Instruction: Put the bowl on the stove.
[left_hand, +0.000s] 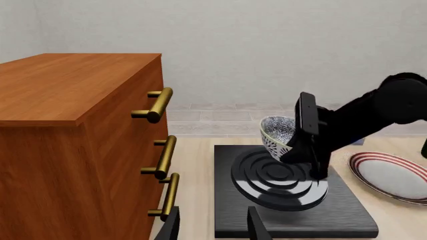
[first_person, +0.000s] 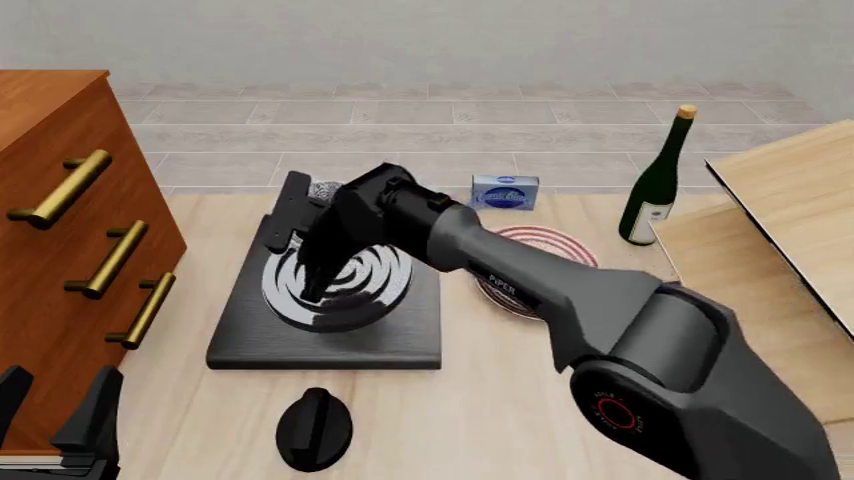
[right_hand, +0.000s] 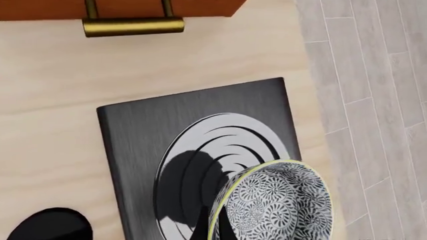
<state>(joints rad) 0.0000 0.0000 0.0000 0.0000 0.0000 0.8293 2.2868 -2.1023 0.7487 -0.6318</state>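
"piper" reads on the right arm. the right gripper clamps the bowl by its rim, tilted above the stove, over its burner rings. the left gripper is spread, holding nothing.

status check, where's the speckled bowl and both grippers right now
Right gripper shut on blue-grey speckled white bowl, held tilted above the black square stove, not yet down. Left gripper open, low beside wooden drawer cabinet. Nothing on burner rings.
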